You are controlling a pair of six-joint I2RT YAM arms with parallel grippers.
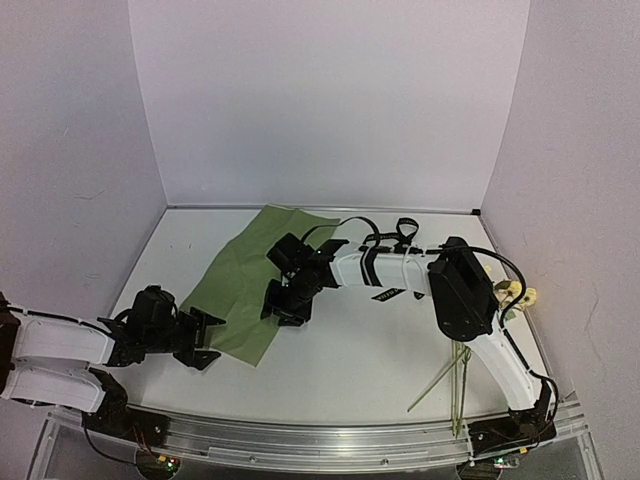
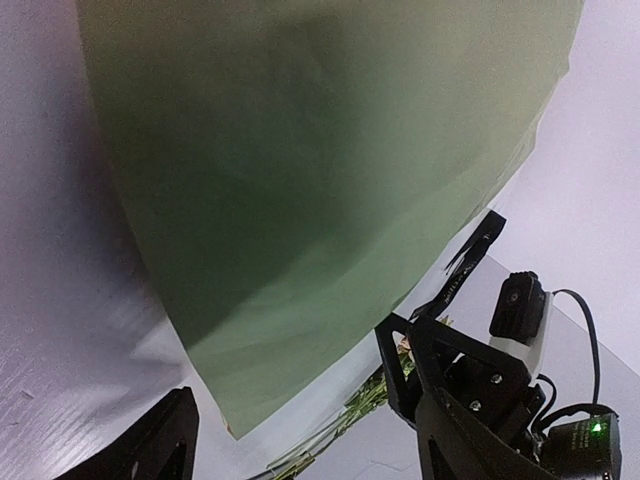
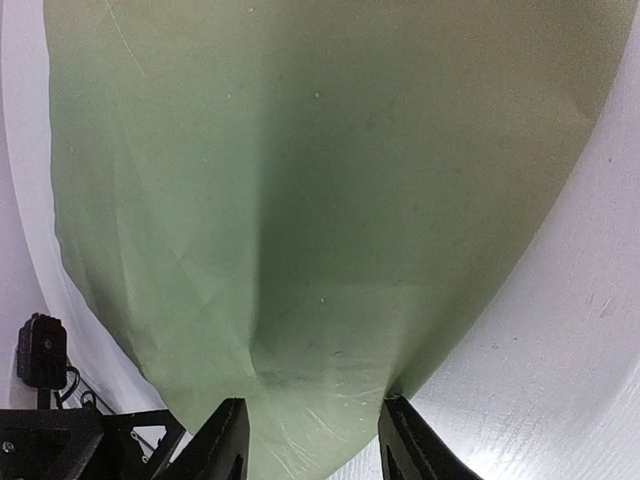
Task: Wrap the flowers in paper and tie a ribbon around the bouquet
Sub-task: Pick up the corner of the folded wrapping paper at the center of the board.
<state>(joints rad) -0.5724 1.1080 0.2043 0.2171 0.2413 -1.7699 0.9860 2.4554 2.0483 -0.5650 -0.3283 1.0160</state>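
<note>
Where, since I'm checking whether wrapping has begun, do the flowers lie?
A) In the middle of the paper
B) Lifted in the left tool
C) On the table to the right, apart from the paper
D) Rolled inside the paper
C: the flowers lie on the table at its right side, well apart from the paper, which lies spread flat at centre-left.

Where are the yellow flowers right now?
In the top view the flowers lie on the right side of the table, partly hidden under the right arm, blossoms by the right wall, well apart from the green paper.
</note>
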